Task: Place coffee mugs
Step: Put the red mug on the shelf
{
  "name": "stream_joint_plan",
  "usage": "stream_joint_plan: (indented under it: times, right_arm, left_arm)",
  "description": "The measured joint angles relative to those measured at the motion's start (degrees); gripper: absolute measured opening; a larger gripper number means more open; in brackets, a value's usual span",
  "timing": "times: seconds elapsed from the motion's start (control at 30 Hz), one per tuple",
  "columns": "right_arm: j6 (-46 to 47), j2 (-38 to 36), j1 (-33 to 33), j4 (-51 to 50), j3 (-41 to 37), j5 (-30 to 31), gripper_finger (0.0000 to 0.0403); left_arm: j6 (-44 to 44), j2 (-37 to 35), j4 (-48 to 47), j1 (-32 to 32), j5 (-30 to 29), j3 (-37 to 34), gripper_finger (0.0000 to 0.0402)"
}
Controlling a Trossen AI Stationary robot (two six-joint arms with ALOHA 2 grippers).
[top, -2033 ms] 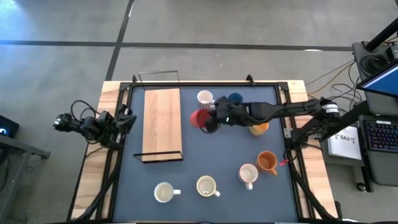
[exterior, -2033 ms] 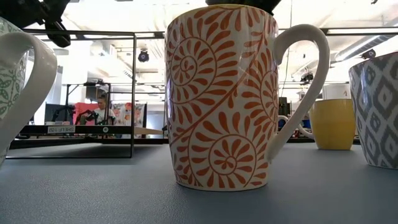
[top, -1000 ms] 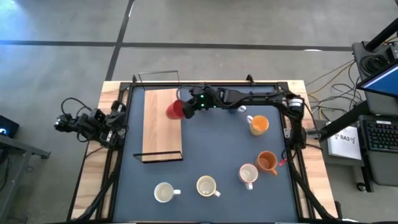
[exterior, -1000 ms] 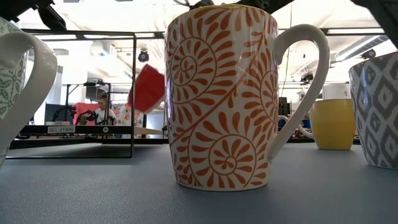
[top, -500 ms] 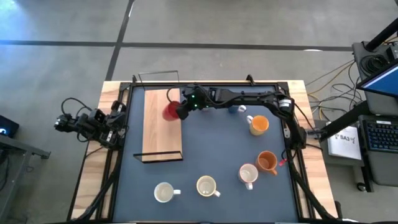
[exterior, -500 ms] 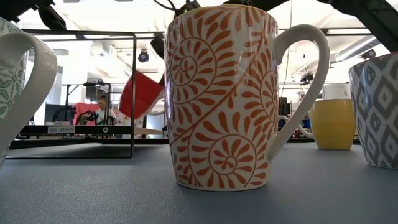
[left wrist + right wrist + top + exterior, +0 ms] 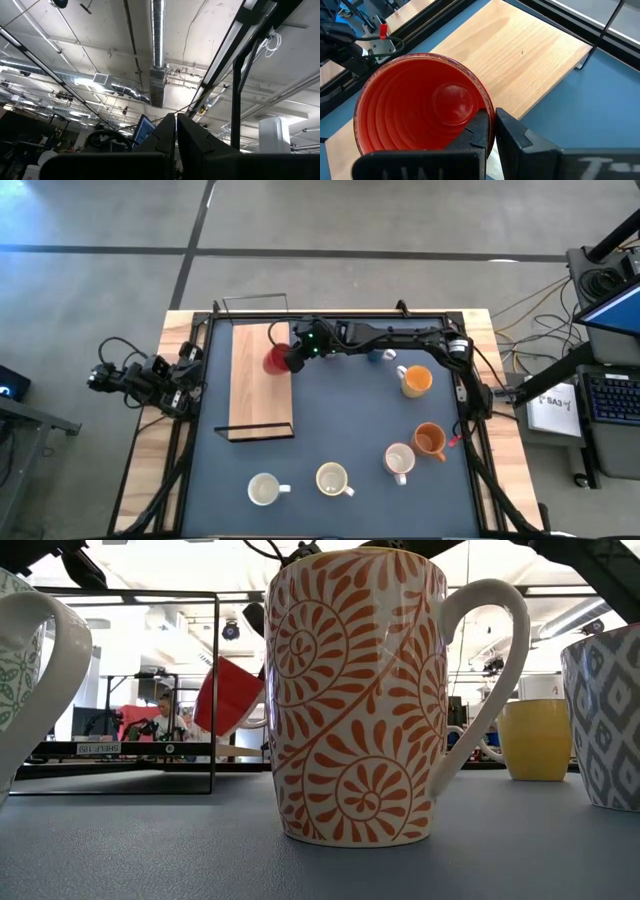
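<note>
The right gripper (image 7: 489, 131) was clamped on the rim of the red mug (image 7: 415, 102), holding it tilted above the right edge of the wooden board (image 7: 260, 375). The left gripper (image 7: 176, 131), fingers together and empty, was parked beyond the table's (image 7: 340, 430) left edge.

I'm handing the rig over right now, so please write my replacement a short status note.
Right tool: shut on the red mug's rim, holding it tilted above the wooden shelf board.
Left tool: shut, parked at the table's left edge.
Done: nothing on the board yet.
Left: set the red mug down, then the two orange mugs, the blue mug and four white mugs.
</note>
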Motion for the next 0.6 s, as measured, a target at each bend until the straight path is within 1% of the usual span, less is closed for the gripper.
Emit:
stream_joint_plan:
  times: [0.2,0.37,0.6]
  right_arm:
    - [0.0,0.0,0.0,-0.2,0.0,0.0,0.0013]
    - [-0.1,0.0,0.0,-2.8,0.0,0.0,0.0013]
    - [-0.2,0.0,0.1,-2.7,0.0,0.5,0.0013]
  left_arm:
    - [0.0,0.0,0.0,0.0,0.0,0.0,0.0]
    - [-0.4,0.0,0.0,0.0,0.0,0.0,0.0]
    - [-0.8,0.0,0.0,0.0,0.0,0.0,0.0]
